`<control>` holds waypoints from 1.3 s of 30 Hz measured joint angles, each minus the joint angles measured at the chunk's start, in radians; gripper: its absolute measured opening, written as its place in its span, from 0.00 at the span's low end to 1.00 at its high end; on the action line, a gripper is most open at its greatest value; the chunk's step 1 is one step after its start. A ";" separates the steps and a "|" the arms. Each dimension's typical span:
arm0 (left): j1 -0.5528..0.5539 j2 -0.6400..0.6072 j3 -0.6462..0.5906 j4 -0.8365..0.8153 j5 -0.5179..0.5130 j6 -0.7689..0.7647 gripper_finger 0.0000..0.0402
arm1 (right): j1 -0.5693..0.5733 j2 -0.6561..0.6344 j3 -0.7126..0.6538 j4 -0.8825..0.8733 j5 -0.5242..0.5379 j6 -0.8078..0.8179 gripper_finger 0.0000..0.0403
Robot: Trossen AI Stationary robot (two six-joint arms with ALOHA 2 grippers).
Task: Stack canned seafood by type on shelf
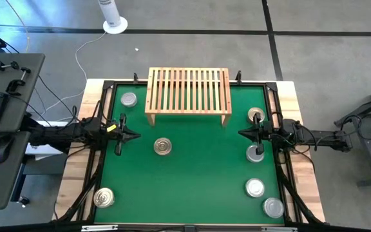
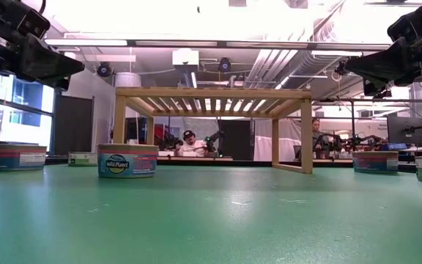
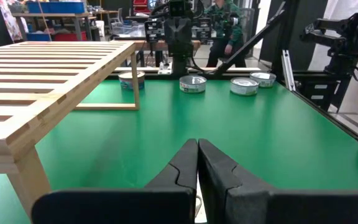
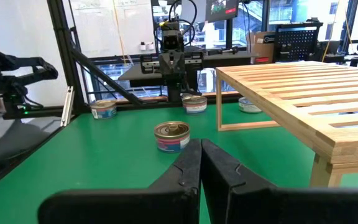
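On green mat, gold-topped tin

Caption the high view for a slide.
Both arms wait at the mat's sides, fingers shut; eight tins lie scattered around the empty shelf.

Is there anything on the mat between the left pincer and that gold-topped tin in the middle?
Nothing visible. The left pincer hangs shut at the mat's left side, and only bare green mat lies between it and the gold-topped tin. The shelf stands farther back, off that line.
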 joint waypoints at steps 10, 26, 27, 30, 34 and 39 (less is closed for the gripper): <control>0.000 0.000 0.000 0.000 0.000 0.000 0.00 | 0.000 0.000 0.000 0.000 0.000 0.000 0.00; -0.012 0.014 0.000 0.180 0.067 -0.239 0.00 | 0.000 0.000 0.000 0.000 0.000 0.000 0.00; -0.021 0.027 0.000 0.233 0.092 -0.224 0.00 | 0.000 0.000 0.000 0.000 0.000 0.000 0.00; -0.065 0.099 0.000 0.371 0.085 -0.131 0.00 | 0.000 0.000 0.000 0.000 0.000 0.000 0.00; -0.129 0.262 0.000 0.513 0.005 -0.023 0.01 | 0.000 0.000 0.000 0.000 0.000 0.000 0.00; -0.206 0.475 0.000 0.668 -0.053 0.112 0.11 | 0.000 0.000 0.000 0.000 0.000 0.000 0.00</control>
